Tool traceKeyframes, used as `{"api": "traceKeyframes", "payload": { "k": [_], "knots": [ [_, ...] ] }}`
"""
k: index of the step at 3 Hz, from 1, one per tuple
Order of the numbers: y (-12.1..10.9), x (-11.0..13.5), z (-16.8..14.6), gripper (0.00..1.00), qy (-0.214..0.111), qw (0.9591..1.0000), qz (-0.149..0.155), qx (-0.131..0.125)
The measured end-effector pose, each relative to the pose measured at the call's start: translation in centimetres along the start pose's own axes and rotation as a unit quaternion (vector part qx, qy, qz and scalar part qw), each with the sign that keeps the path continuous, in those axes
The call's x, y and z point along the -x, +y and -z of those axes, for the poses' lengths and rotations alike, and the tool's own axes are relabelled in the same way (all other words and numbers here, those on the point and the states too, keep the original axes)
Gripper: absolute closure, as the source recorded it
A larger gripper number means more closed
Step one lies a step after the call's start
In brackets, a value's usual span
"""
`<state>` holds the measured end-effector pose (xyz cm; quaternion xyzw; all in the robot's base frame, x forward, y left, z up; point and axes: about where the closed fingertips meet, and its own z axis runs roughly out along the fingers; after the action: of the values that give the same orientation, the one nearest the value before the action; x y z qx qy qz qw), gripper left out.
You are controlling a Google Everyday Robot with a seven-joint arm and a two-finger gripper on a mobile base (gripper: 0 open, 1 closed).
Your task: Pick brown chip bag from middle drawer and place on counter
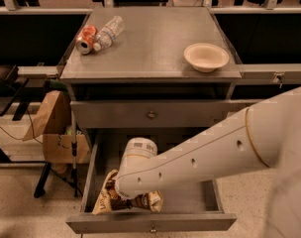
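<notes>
The brown chip bag (105, 198) is seen lying at the front left of the middle drawer (190, 195), which is pulled fully out so that it can be reached from above. The gripper (125, 194) is being raised at the bag's middle, but it is hidden by the wrist, so whether the bag is gripped cannot be told. Above, the counter (150, 43) is partly occupied by a white bowl (206, 57) at the right and an orange soda can (85, 38) and clear bottle (108, 29) at the back left; the centre is judged the likeliest spot for the bag.
</notes>
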<state>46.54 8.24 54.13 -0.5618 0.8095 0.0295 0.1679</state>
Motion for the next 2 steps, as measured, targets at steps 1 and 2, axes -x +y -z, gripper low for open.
{"api": "traceKeyframes", "payload": {
  "k": [1,2],
  "knots": [
    [0.1,2.0,7.6,1.00,0.020,0.9979,-0.043,-0.045],
    [-3.0,5.4,18.6,1.00,0.017,0.9941,-0.086,-0.064]
  ]
}}
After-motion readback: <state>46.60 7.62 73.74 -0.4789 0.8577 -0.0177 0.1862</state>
